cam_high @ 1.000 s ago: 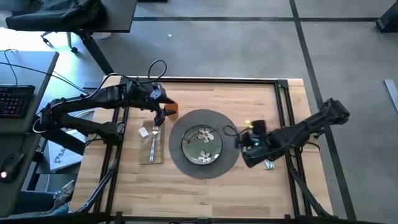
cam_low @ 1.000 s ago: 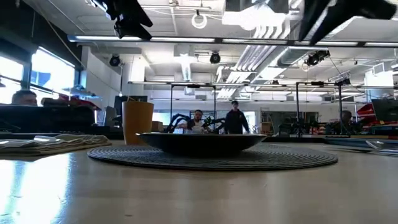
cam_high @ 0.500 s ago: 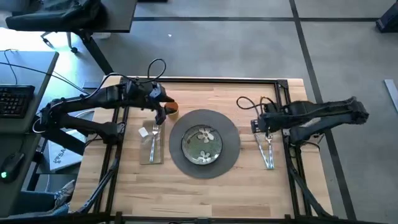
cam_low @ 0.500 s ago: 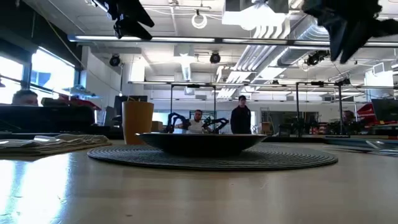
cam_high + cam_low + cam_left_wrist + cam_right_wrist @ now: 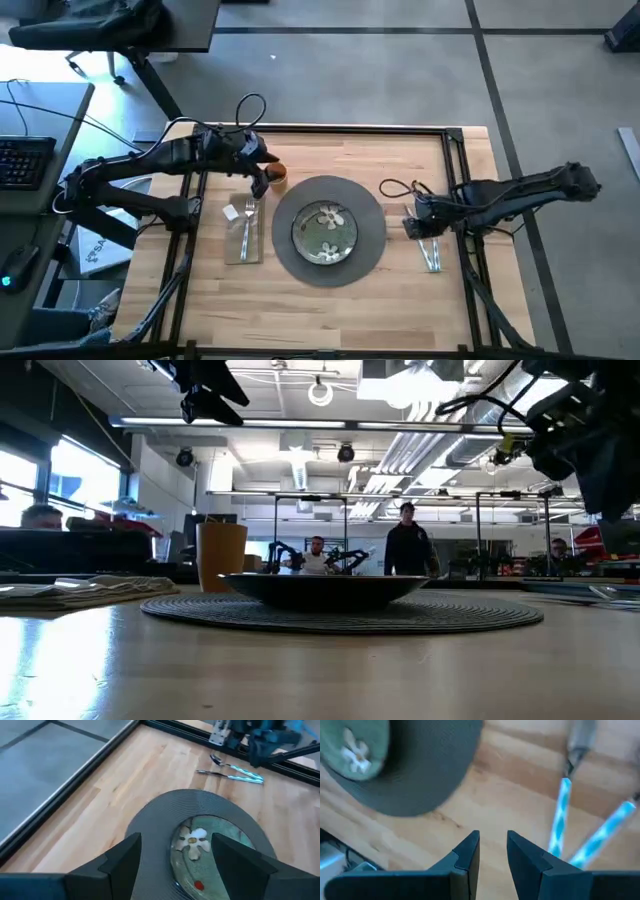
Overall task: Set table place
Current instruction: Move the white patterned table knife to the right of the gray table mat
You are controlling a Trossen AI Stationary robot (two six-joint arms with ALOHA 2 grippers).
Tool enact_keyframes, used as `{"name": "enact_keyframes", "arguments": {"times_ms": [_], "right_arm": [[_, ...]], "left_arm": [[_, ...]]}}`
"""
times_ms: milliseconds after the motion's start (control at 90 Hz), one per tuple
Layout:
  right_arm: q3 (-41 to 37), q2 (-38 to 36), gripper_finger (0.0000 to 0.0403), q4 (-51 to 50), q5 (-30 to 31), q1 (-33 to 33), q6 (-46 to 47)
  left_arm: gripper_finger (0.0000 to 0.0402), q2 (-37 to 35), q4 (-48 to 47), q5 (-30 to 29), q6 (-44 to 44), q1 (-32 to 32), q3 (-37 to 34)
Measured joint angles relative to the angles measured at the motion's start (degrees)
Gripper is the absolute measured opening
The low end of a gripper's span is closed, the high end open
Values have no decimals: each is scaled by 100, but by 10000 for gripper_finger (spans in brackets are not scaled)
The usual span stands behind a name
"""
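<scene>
On the light wood table (image 5: 330, 305) lies the round dark-grey placemat (image 5: 372, 212), and the green flowered plate (image 5: 325, 232) sits on it. The orange cup (image 5: 276, 176) stands by the mat's far left. The silver fork (image 5: 247, 216) lies on the beige napkin (image 5: 243, 243) left of the mat. Knife and spoon (image 5: 432, 256) lie side by side right of the mat. My left gripper (image 5: 258, 186) hangs open, high above the spot between cup and napkin. My right gripper (image 5: 412, 226) hovers above the far ends of knife and spoon, its fingers (image 5: 468, 851) narrowly open with nothing between them.
A black metal frame (image 5: 455, 170) edges the table. A grey desk with a keyboard (image 5: 22, 160) stands to the left. People stand in the room beyond the far edge (image 5: 405, 550). Bare wood lies along the near edge (image 5: 330, 320).
My right gripper has swung from above the placemat's right edge toward the table's right and far side, then come back a little toward the near edge, over the far ends of knife and spoon. The left arm has kept still.
</scene>
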Motion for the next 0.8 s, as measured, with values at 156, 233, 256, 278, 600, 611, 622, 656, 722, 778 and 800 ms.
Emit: {"name": "enact_keyframes", "arguments": {"times_ms": [156, 233, 256, 278, 600, 611, 622, 656, 722, 778, 800], "right_arm": [[67, 0, 66, 174, 669, 74, 256], [67, 0, 48, 66, 669, 74, 256], [67, 0, 41, 29, 670, 74, 257], [67, 0, 32, -6, 673, 74, 257], [67, 0, 1, 635, 1062, 174, 2], [67, 0, 0, 720, 1136, 195, -35], [67, 0, 0, 793, 1217, 218, -76], [68, 0, 0, 976, 1480, 286, -115], [69, 7, 0, 1119, 2009, 396, -66], [71, 57, 0, 1079, 2188, 455, 36], [71, 87, 0, 1033, 2178, 473, 40]], "left_arm": [[223, -2, 2, -101, 0, 0, 0], [223, 0, 4, -111, 0, 0, 0], [223, 0, 2, -120, 1, 0, 0], [223, 0, 4, -127, 0, 0, 0], [223, -2, 2, -130, 7, 0, 0], [223, -2, 4, -130, 7, 0, 0], [223, -1, 4, -131, 9, 0, 0], [223, -2, 4, -132, 25, 0, 0], [223, 0, 4, -134, 44, 0, 0], [223, 0, 4, -134, 47, 0, 0], [223, -1, 4, -134, 53, 0, 0]]}}
